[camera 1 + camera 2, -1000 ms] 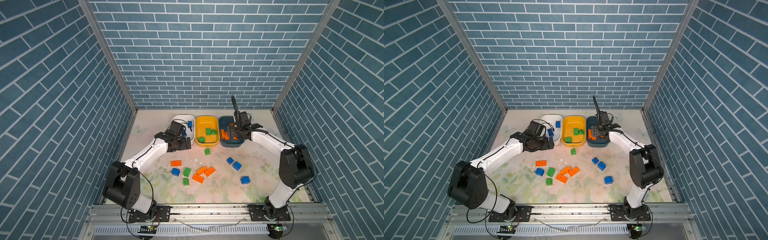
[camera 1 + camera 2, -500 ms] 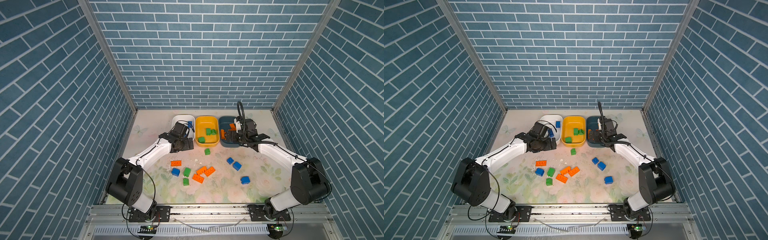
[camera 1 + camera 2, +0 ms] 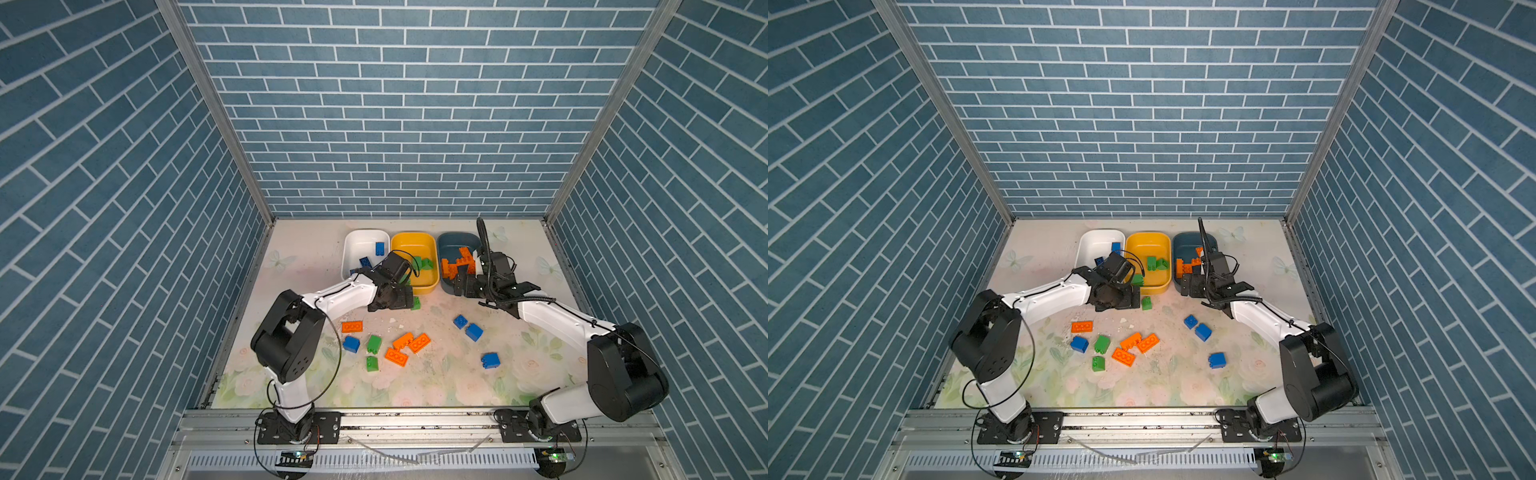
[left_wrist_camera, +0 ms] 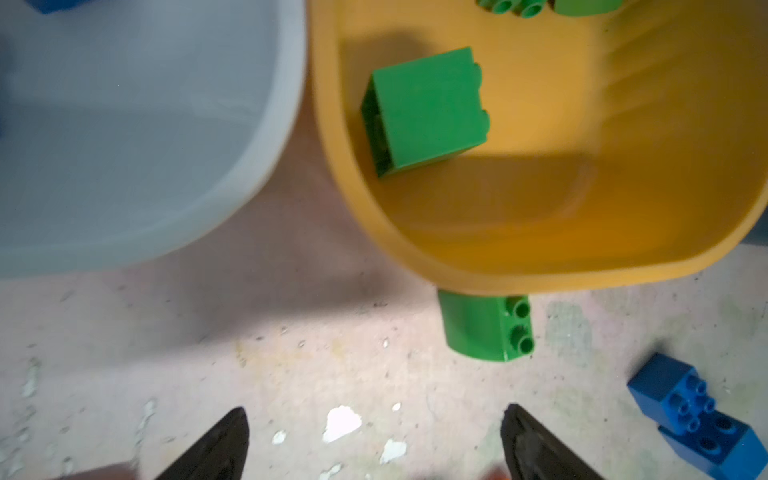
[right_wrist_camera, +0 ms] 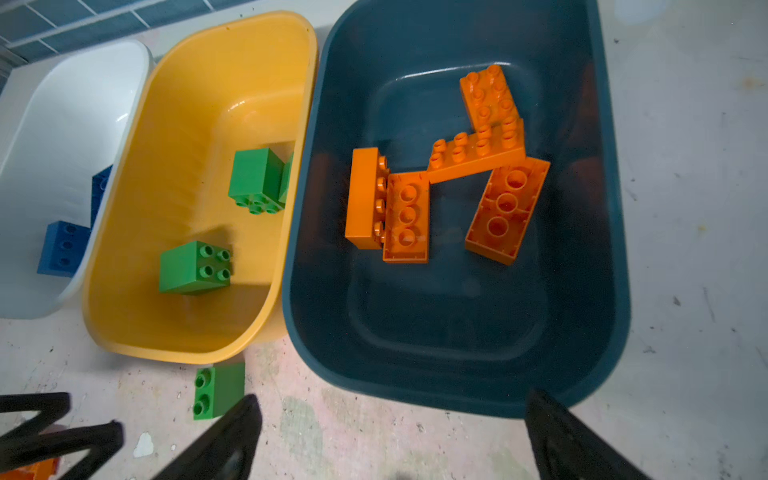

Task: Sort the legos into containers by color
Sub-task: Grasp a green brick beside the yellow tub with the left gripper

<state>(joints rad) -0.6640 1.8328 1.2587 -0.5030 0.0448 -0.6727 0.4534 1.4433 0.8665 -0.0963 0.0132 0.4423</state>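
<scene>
Three smooth, glossy plastic tubs with rounded corners sat side by side at the back of the flowered mat. The white tub held a few blue bricks, the yellow tub chunky green bricks, and the teal tub five flat orange bricks, some studs up, some showing hollow undersides. One green brick lay on its side just beside the yellow tub's near wall. Other loose bricks of all three colours were scattered mid-mat. The left gripper hung over the scuffed mat before the white and yellow tubs, jaws spread and empty. The right gripper hovered at the teal tub's near rim, jaws likewise wide apart, holding nothing.
</scene>
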